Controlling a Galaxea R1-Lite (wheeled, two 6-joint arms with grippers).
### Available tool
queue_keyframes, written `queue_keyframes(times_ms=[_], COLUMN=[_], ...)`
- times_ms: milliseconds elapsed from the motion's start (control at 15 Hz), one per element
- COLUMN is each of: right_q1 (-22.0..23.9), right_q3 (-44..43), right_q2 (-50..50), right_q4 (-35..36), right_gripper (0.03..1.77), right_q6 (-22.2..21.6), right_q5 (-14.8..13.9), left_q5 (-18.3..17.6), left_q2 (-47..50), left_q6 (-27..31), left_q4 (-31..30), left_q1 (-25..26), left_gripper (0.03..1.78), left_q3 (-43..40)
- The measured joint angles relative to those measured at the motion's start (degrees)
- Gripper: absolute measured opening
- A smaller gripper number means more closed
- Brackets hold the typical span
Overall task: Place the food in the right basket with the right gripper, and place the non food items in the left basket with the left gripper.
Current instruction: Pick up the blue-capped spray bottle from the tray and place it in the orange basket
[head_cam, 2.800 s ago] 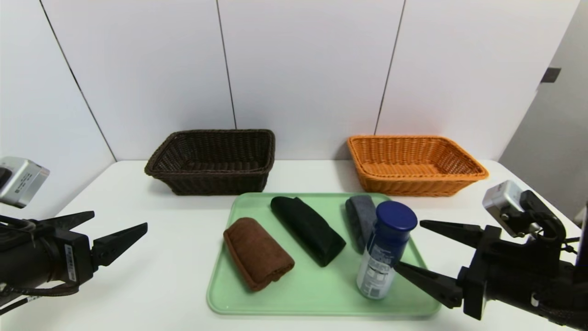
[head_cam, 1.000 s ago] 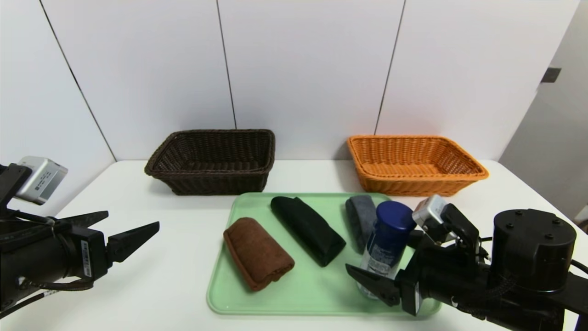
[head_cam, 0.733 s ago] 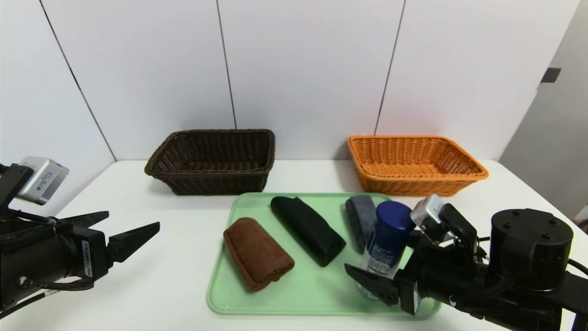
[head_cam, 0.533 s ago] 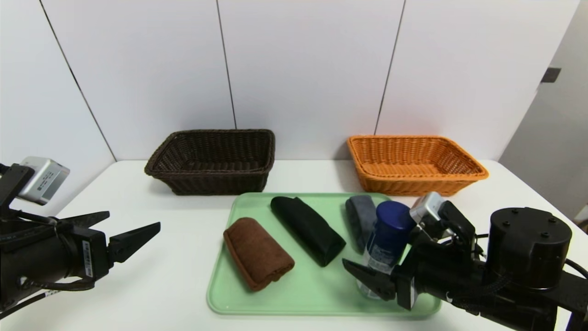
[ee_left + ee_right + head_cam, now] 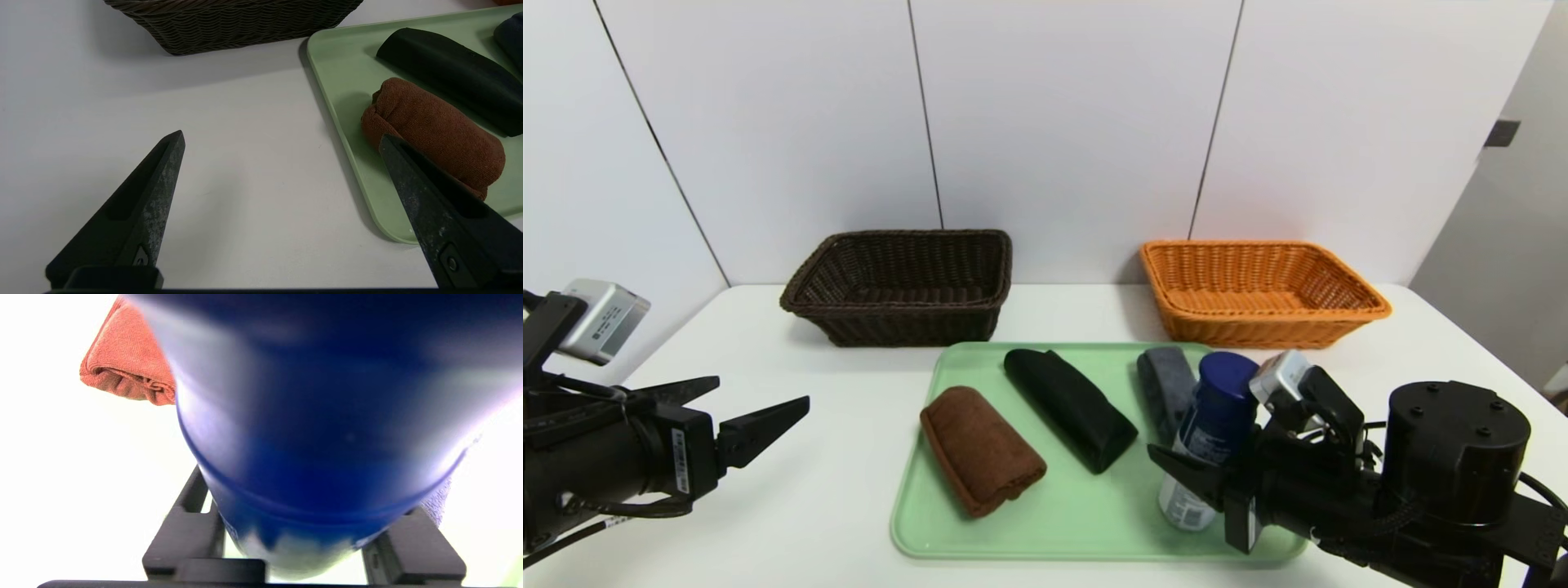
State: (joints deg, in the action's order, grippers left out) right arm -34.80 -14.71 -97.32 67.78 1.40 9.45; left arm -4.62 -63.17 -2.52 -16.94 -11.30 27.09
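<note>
I have my right end effector [image 5: 1207,437] over the near right part of the green tray [image 5: 1111,527], pinching the bottle [image 5: 1215,420] between its fingers. One finger shows across the near side of the bottle in the head view; the right wrist view puts a finger on each side of the body. The bottle is upright, dark blue cap on top and white label below, its base at the near right of the tray; I cannot tell whether the base bears on it.

Just beyond the bottle, toward the far right of the tray, lies the dark grey rolled towel [image 5: 1165,384], partly hidden from me by the bottle. The black rolled towel [image 5: 1070,408] lies slantwise near the middle, and the brown rolled towel [image 5: 983,451] is on the left side.

Past the tray, on the white tabletop [image 5: 809,506], the orange wicker basket [image 5: 1266,331] sits far right and the dark brown wicker basket [image 5: 907,327] far left. My left end effector [image 5: 762,389] hangs to the left of the tray, its fingers spread wide with nothing between them
</note>
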Motion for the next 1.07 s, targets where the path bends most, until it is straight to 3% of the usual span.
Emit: queue_keyframes(times_ms=[400,667,867,1067], right_q1=[-0.1,-1.8,-2.2,-1.4], right_q3=[-0.1,-3.4,-15.1,-33.1], right_q2=[2.2,5.0,8.5,11.8], right_q4=[-0.1,-2.8,-13.4,-30.7], right_gripper=[0.82,0.82,0.82,0.82], right_q6=[-0.3,-0.5,-1.8,-5.4], right_q5=[-0.2,-3.9,-5.9,-6.2], left_q5=[0.0,0.1,0.6,1.9], left_q2=[0.0,0.0,0.0,0.0], left_q6=[0.1,0.4,0.5,0.4], left_q4=[0.0,0.0,0.1,0.1], left_q1=[-0.1,-0.1,-0.7,-2.1], left_gripper=[1.69,1.69,1.69,1.69], left_q3=[-0.1,0.0,0.0,-0.2])
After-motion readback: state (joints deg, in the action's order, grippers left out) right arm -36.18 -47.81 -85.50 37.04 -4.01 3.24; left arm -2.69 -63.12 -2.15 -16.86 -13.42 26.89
